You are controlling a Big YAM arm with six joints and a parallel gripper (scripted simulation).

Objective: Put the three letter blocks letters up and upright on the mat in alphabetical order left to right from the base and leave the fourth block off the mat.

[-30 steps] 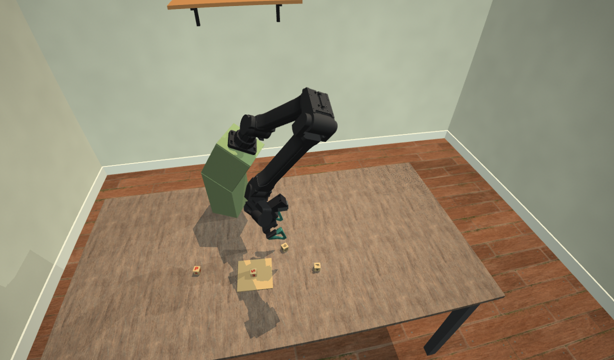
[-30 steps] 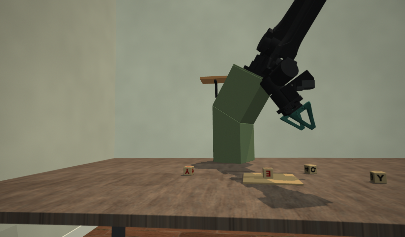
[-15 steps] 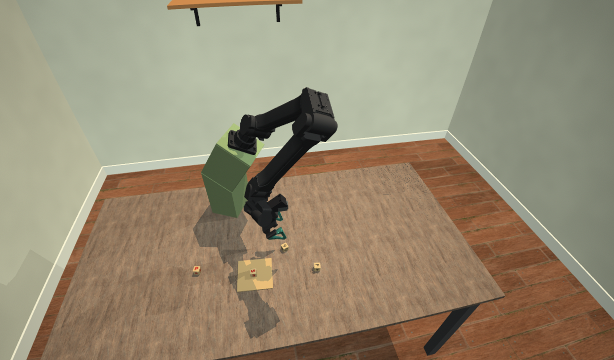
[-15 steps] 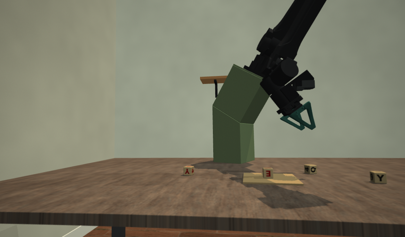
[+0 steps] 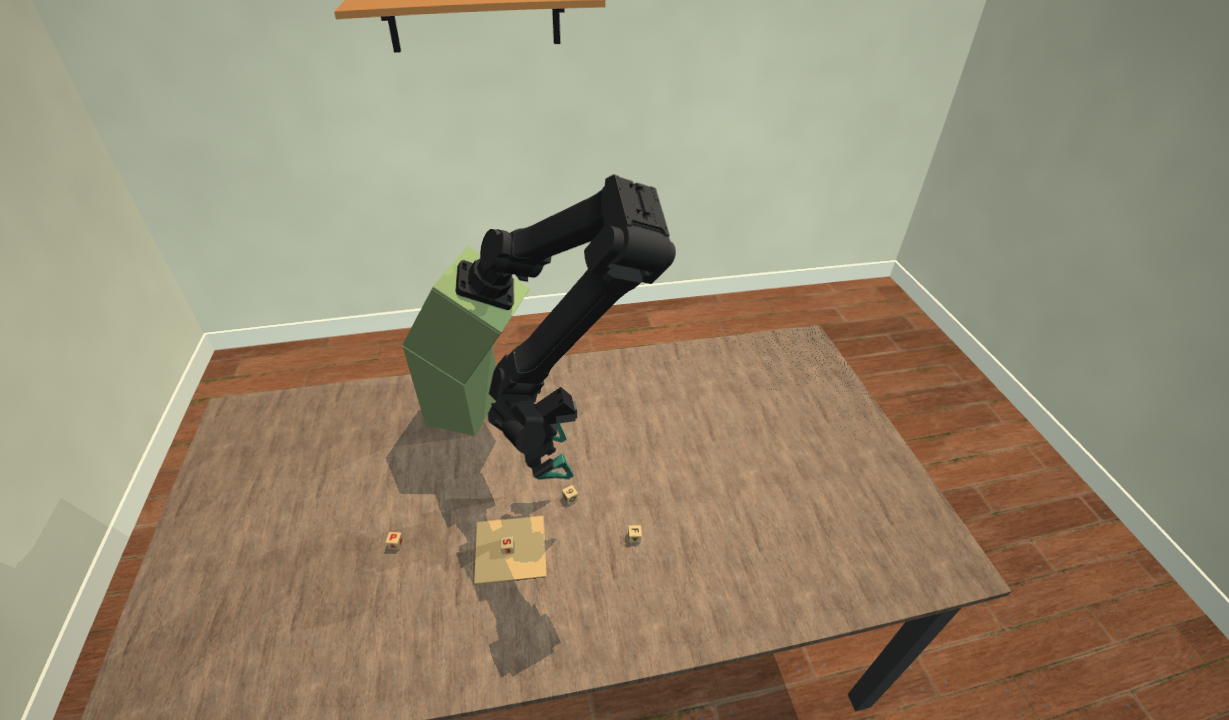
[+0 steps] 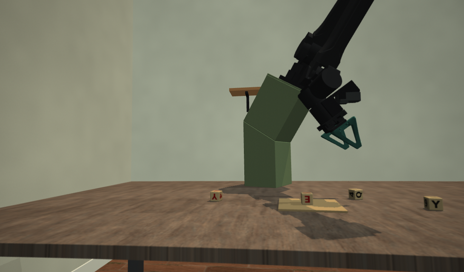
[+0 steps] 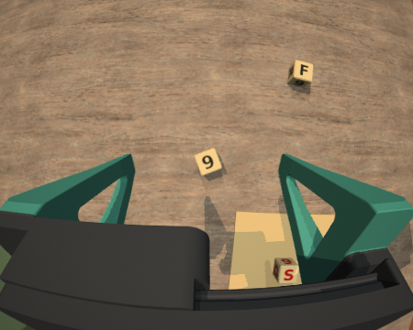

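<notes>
Teal fingers (image 5: 560,450) (image 6: 353,147) gape wide, nothing between them — the F block (image 5: 634,534) (image 6: 433,203) (image 7: 301,72) lies beyond the 9 block (image 5: 570,494) (image 6: 355,194) (image 7: 208,161), down on the table, probably the coming reach.

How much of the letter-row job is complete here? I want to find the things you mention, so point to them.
Done: S block (image 5: 506,545) (image 6: 306,198) (image 7: 286,270) sits on the mat (image 5: 528,562) (image 6: 331,207) (image 7: 250,222), 9 block (image 5: 570,495) (image 6: 355,194) (image 7: 208,161) off it. In hand: nothing; pincer (image 5: 564,450) (image 6: 353,147) (image 7: 206,161) open. Left: F (image 5: 634,534) (image 6: 433,203) (image 7: 301,72) and P (image 5: 392,540) (image 6: 215,196) onto the mat, then aligning all three upright.
</notes>
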